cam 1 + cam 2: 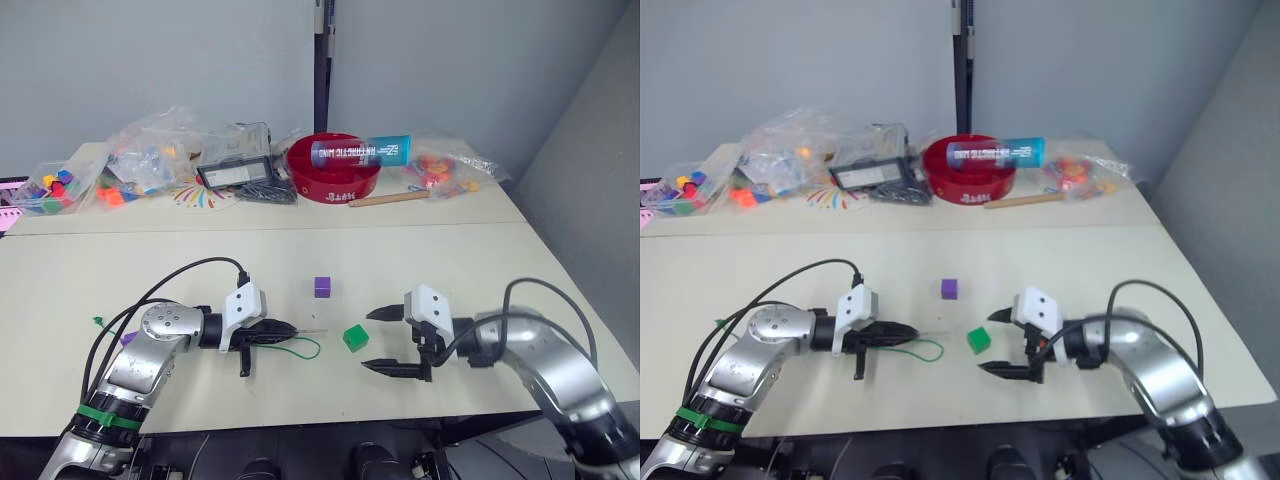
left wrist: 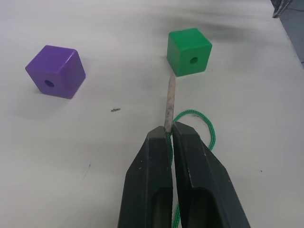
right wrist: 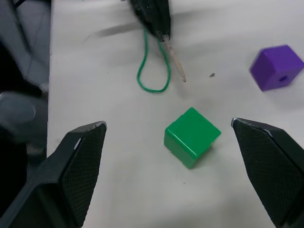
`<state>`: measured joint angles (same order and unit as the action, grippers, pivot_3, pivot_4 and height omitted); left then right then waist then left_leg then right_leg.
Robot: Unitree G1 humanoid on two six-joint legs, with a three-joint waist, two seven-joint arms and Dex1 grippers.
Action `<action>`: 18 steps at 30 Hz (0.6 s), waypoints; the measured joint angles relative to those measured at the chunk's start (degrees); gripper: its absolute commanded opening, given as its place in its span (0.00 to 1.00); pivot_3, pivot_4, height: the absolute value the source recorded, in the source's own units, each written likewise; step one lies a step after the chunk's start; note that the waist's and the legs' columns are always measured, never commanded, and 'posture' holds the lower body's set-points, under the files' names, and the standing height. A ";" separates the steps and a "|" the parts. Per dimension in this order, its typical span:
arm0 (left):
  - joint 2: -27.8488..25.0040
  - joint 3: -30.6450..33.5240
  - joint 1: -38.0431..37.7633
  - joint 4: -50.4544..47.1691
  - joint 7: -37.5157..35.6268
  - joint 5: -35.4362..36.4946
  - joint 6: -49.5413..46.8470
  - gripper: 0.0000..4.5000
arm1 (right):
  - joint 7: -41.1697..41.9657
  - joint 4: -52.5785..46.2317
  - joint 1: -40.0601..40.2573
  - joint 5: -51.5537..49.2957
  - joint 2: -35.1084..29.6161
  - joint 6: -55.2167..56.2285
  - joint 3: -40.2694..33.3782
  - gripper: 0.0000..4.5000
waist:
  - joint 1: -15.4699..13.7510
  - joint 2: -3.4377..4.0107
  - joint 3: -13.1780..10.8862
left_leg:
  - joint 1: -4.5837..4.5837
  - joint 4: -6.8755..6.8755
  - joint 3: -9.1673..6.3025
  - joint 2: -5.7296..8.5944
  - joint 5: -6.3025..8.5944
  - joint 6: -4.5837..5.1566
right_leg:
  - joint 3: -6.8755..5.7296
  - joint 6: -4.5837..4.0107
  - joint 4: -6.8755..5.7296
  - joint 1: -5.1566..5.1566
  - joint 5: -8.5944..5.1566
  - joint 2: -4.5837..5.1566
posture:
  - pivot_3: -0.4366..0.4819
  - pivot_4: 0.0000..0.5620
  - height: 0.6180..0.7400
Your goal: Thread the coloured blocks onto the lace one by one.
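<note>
left hand [image 1: 262,334]: pinching thin green lace with stiff pale tip [image 2: 169,102], lower centre-left
right hand [image 1: 396,340]: spread wide, straddling green plastic cube [image 1: 355,338]
purple plastic cube [image 1: 322,287]: centre of pale tabletop [image 1: 80,280], apart
progress: another purple cube already on lace; more threading left

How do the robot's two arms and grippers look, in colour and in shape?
Both arms have rounded silver shells with thick black cables looping over them. Each wrist carries a white block. The left gripper and right gripper each have two tapered black fingers. A green band rings the left arm.
</note>
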<state>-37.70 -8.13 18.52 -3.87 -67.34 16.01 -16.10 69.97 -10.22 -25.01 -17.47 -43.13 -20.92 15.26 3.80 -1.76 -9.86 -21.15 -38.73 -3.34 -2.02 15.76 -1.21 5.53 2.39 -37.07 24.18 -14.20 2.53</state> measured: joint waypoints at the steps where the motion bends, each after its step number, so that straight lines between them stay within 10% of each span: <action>1: -0.19 0.00 -0.17 -0.35 -0.05 0.03 -0.38 0.00 | 2.66 5.03 -3.13 2.02 0.84 4.07 1.85 0.99 | 0.05 0.00 0.00 | 0.01 -0.01 0.00 0.00 0.00 0.00 | 0.00 0.00 0.00 0.00 0.00 0.00 | 0.48 0.27 1.00; 9: -2.11 0.20 -2.63 -6.10 0.36 0.22 -2.77 0.00 | 12.70 28.15 -13.61 10.09 6.53 23.74 7.51 0.99 | -0.20 0.01 -0.01 | -0.02 0.00 0.00 0.02 0.01 0.01 | 0.00 0.00 -0.02 0.04 0.01 0.08 | 0.48 0.27 1.00; 18: -3.94 0.28 -4.34 -11.58 1.87 1.15 -6.17 0.00 | 14.73 35.12 -14.68 11.66 11.59 28.81 7.56 0.35 | -0.18 0.03 -0.01 | 0.00 -0.01 -0.01 0.01 0.00 0.01 | -0.01 -0.02 -0.07 0.04 0.02 0.08 | 0.48 0.27 1.00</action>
<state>-41.65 -7.85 14.19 -15.45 -65.47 17.16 -22.27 84.71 24.90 -39.69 -5.82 -31.54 7.89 22.83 3.62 -1.73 -9.88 -21.15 -38.74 -3.35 -2.01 15.76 -1.20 5.52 2.37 -37.14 24.22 -14.18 2.60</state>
